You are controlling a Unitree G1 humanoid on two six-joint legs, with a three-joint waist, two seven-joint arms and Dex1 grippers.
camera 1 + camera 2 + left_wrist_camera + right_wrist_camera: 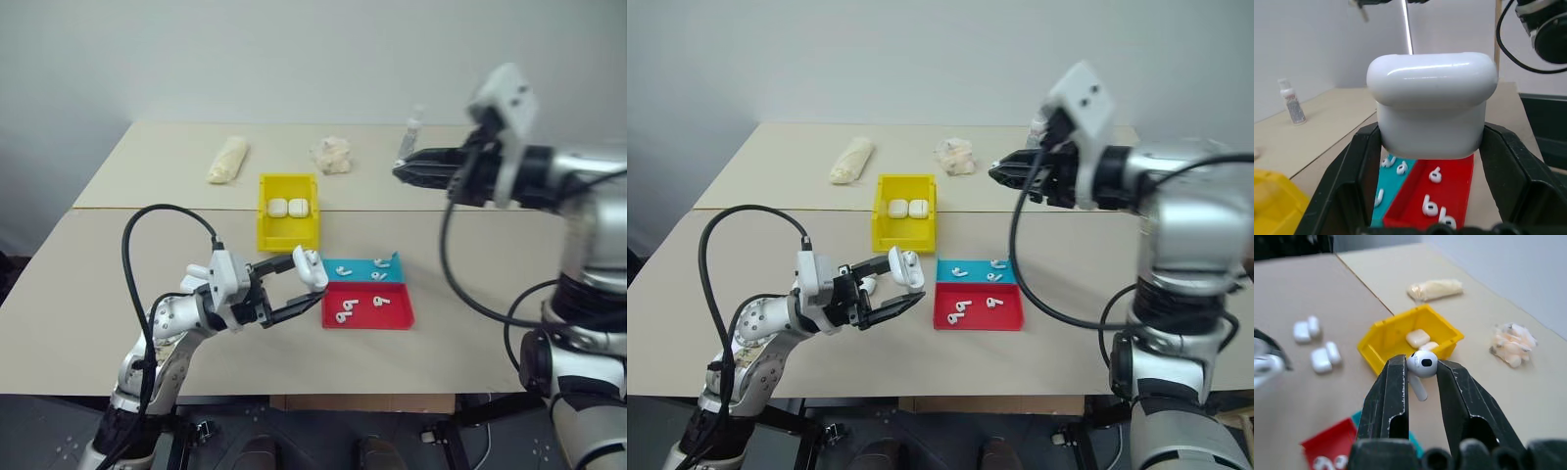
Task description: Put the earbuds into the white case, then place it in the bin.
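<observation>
My left gripper [315, 286] is shut on a white case [310, 266], held above the table just left of the trays; the same case [1432, 105] sits between the black fingers [1352, 176] in the left wrist view. High on the right, my right gripper [400, 172] is shut on one white earbud [1422, 364], stem hanging down. The yellow bin [287, 235] stands mid-table with two white cases [287, 207] inside. More earbuds [345, 311] lie in the red tray [402, 318] and the blue tray [394, 261].
A pale wrapped bundle [227, 159], a crumpled light object [332, 155] and a small bottle [411, 131] sit on the far table. Loose white cases [1325, 357] lie on the table near my left arm. A seam runs between the two tables.
</observation>
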